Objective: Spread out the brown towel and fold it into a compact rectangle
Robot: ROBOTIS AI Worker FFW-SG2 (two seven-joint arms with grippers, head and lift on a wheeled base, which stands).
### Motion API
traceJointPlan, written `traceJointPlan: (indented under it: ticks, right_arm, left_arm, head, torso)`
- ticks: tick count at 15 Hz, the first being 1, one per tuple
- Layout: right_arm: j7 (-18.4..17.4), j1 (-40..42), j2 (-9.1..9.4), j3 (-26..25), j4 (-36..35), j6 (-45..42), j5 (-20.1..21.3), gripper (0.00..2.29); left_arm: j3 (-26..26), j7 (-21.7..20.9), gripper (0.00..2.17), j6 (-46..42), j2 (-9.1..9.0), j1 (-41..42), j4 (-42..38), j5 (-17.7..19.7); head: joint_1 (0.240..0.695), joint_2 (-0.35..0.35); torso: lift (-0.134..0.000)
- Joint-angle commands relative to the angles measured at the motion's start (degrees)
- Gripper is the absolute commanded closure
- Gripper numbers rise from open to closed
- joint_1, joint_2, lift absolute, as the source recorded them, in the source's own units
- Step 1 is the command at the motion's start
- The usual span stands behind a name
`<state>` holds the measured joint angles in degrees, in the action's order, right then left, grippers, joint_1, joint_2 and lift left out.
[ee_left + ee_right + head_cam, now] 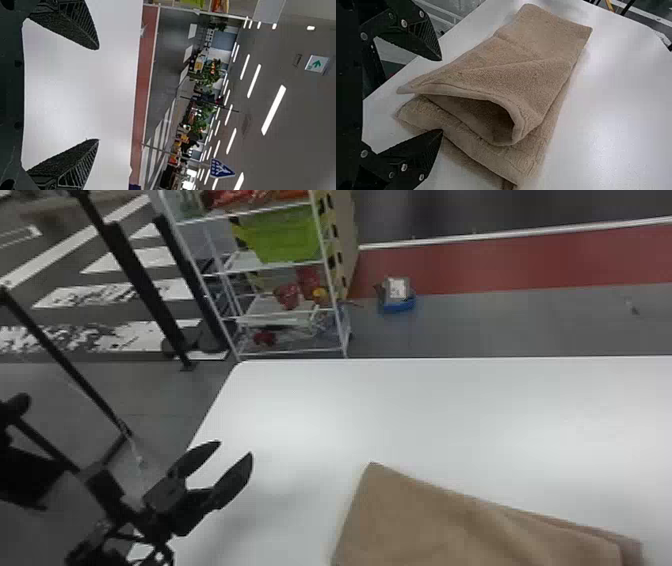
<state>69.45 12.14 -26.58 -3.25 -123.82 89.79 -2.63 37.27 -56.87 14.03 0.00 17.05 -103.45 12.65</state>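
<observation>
In the head view the left gripper (pixel 236 449) stands open over the table's left part, apart from the brown towel (pixel 425 520) at the bottom edge. The left wrist view has the left gripper (pixel 98 94) with its fingers wide apart and nothing between them. In the right wrist view the towel (pixel 534 51) lies folded in layers, with a loose, raised fold gaping on top. The right gripper (pixel 442 95) is open beside this gaping end, one fingertip near the lower layers; whether it touches them I cannot tell.
The white table (pixel 310 405) carries the towel. Past its far left corner stands a white wire shelf (pixel 280 352) with a green bin (pixel 285 235). A small grey and blue object (pixel 397 297) sits on the floor behind the table, and black posts (pixel 145 290) rise at the left.
</observation>
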Motion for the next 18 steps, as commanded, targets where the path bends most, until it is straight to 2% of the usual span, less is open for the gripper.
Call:
traceJointPlan:
  ticks: [1,3,6,8,10,13,18]
  right_arm:
    - [-0.1,-1.6,0.74,0.4,0.9,0.3,-1.3,0.29]
    - [-0.1,-1.9,0.39,0.4,0.9,0.3,-0.6,0.29]
    - [0.8,-1.1,-1.28,-1.5,-1.2,0.3,-3.7,0.28]
    - [2.0,-0.1,-1.45,-3.9,-3.6,0.3,-5.4,0.27]
    - [1.8,-0.3,-1.19,-4.2,-3.7,0.3,-6.7,0.27]
    - [1.1,-1.5,-0.4,-1.1,-1.3,0.3,-3.9,0.27]
    - [0.2,-4.5,1.62,2.7,4.6,0.3,-2.7,0.27]
  left_arm:
    - [0.2,-0.1,0.05,0.0,-0.15,0.0,-0.1,0.0]
    - [0.6,-0.2,0.05,0.0,-0.15,0.0,-0.1,0.0]
    - [1.0,-0.3,0.05,0.0,-0.15,0.0,-0.1,0.1]
    - [1.0,-0.3,0.05,0.0,-0.15,-0.1,-0.1,0.1]
    - [0.9,-0.3,0.05,0.0,-0.15,-0.2,0.0,0.0]
    - [0.8,-0.2,0.05,0.0,-0.15,-0.2,0.1,0.0]
    - [0.8,-0.1,0.05,-0.2,-0.15,-0.3,0.4,0.0]
  head:
    - [0.695,0.281]
    - [0.695,0.294]
    - [0.695,0.293]
    - [0.695,0.295]
    - [0.695,0.298]
    - [0.695,0.302]
    - [0.695,0.316]
  torso:
    - [-0.124]
    - [-0.124]
    - [-0.124]
    - [-0.124]
    - [-0.124]
    - [-0.124]
    - [-0.124]
